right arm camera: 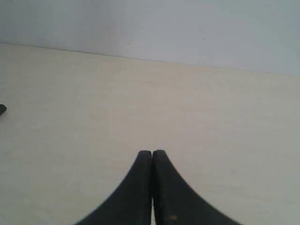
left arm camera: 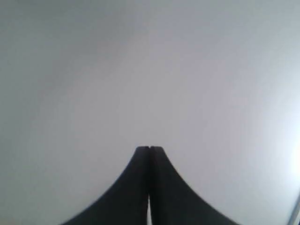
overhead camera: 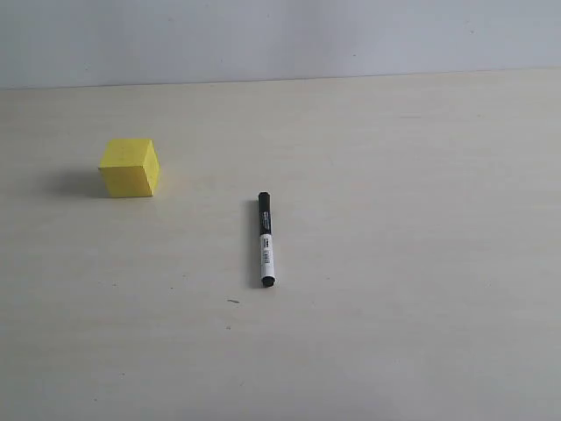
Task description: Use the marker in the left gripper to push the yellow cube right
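The yellow cube (overhead camera: 129,167) sits on the pale wooden table at the left of the exterior view. The marker (overhead camera: 265,239) lies flat near the middle, to the right of the cube, black cap pointing away, held by nothing. Neither arm shows in the exterior view. My left gripper (left arm camera: 149,148) is shut with nothing between its fingers and faces a plain grey surface. My right gripper (right arm camera: 152,152) is also shut and empty above the table; a black tip of the marker (right arm camera: 2,110) shows at that view's edge.
The table (overhead camera: 394,263) ends at a grey wall (overhead camera: 280,35) along the back. A small dark speck (overhead camera: 233,301) lies on the wood below the marker.
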You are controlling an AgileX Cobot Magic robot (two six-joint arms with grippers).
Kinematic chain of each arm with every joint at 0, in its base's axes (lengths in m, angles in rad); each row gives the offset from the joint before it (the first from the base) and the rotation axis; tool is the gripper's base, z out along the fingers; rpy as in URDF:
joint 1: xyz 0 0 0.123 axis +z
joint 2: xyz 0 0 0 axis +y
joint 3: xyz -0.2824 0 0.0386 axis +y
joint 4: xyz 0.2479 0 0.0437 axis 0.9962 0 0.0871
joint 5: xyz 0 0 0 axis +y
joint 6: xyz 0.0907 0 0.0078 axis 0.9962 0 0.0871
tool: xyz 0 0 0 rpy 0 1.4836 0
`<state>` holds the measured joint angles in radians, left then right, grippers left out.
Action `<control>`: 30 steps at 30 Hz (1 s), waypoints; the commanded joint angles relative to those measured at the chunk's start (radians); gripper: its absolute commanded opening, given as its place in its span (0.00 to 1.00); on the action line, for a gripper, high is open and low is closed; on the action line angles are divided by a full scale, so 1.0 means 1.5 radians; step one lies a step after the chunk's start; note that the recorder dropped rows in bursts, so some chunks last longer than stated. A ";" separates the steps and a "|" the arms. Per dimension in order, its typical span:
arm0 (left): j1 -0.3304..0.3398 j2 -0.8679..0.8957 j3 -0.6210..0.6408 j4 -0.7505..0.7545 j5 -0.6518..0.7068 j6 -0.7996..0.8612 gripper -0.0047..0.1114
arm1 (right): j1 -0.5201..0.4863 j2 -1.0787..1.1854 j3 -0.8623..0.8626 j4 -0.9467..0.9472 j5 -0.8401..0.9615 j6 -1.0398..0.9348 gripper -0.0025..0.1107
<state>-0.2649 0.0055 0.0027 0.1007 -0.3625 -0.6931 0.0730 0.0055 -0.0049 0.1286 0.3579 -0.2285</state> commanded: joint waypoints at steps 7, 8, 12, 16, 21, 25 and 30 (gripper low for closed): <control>0.036 0.267 -0.379 -0.151 0.316 0.336 0.04 | -0.004 -0.004 0.003 0.002 -0.005 -0.004 0.02; 0.043 0.322 -0.410 -0.140 0.383 0.340 0.04 | -0.004 -0.004 0.003 0.002 -0.005 -0.004 0.02; 0.053 0.544 -0.544 -0.091 0.629 0.340 0.04 | -0.004 -0.004 0.003 0.002 -0.005 -0.004 0.02; 0.037 0.746 -0.656 -0.093 0.848 0.352 0.04 | -0.004 -0.004 0.003 0.002 -0.005 -0.004 0.02; -0.057 0.912 -0.724 -0.096 0.943 0.315 0.04 | -0.004 -0.004 0.003 0.002 -0.007 -0.004 0.02; -0.140 0.988 -0.751 -0.093 0.949 0.243 0.04 | -0.004 -0.004 0.003 0.002 -0.007 -0.004 0.02; -0.250 1.079 -0.777 -0.083 0.950 0.174 0.04 | -0.004 -0.004 0.003 0.002 -0.007 -0.004 0.02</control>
<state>-0.5568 1.5597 -1.1411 -0.0321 1.0607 -0.3789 0.0730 0.0055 -0.0049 0.1314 0.3558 -0.2285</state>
